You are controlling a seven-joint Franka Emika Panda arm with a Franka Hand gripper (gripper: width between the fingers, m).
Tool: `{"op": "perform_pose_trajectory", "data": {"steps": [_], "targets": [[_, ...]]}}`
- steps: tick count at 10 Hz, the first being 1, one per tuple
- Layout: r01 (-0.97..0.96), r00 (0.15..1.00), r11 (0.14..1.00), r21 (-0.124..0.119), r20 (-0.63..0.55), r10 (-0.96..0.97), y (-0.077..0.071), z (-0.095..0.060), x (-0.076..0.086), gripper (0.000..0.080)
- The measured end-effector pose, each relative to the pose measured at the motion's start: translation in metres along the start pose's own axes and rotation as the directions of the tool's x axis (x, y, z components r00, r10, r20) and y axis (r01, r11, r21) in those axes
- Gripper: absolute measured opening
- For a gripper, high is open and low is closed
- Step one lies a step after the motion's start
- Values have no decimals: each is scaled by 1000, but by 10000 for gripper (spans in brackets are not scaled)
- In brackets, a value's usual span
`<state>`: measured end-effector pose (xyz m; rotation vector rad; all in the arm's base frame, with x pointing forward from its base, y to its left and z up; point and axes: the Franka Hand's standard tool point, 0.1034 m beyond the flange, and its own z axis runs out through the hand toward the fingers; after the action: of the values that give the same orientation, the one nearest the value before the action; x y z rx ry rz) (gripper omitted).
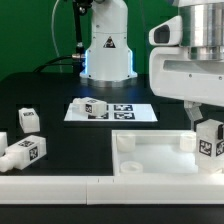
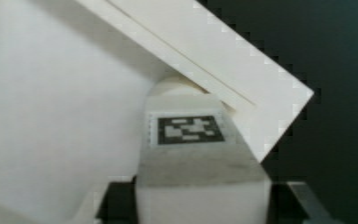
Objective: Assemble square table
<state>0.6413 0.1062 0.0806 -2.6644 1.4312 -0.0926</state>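
Note:
The square table's white panel [image 1: 160, 155] with its raised rim lies at the front right of the exterior view. My gripper [image 1: 207, 128] is shut on one stubby white leg [image 1: 210, 140] with black-and-white tags and holds it upright over the right part of the panel. In the wrist view the tagged leg [image 2: 190, 130] sits between my dark fingers [image 2: 123, 200], with the panel's rim [image 2: 211, 60] and floor behind it. Another leg [image 1: 93, 108] lies on the marker board [image 1: 130, 112]. Three more legs [image 1: 28, 121] [image 1: 25, 152] lie at the exterior view's left.
A long white rail [image 1: 70, 186] runs along the front edge, against the panel's near side. The robot base [image 1: 106, 50] stands at the back centre. The table top is black.

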Motion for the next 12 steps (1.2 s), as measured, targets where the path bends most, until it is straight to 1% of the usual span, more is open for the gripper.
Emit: {"op": "perform_pose_trajectory", "data": {"steps": [4,5,6,8,9,10,11,12], "targets": [[-215,977,977,-2,6,215,1,0,-1,285],[-307,951,952,-3,22,307,2,0,0,285],[-352,935,936,-2,31,352,2,1,-1,285],[-316,948,949,-3,31,316,1,0,-1,285],[-213,977,977,-1,33,212,-1,-1,-1,366],[-72,997,997,4,30,72,-2,-2,-1,502],[157,987,988,-5,19,-157,-5,-3,-1,502],[272,962,962,-1,19,-271,-6,-3,-2,617]]}}
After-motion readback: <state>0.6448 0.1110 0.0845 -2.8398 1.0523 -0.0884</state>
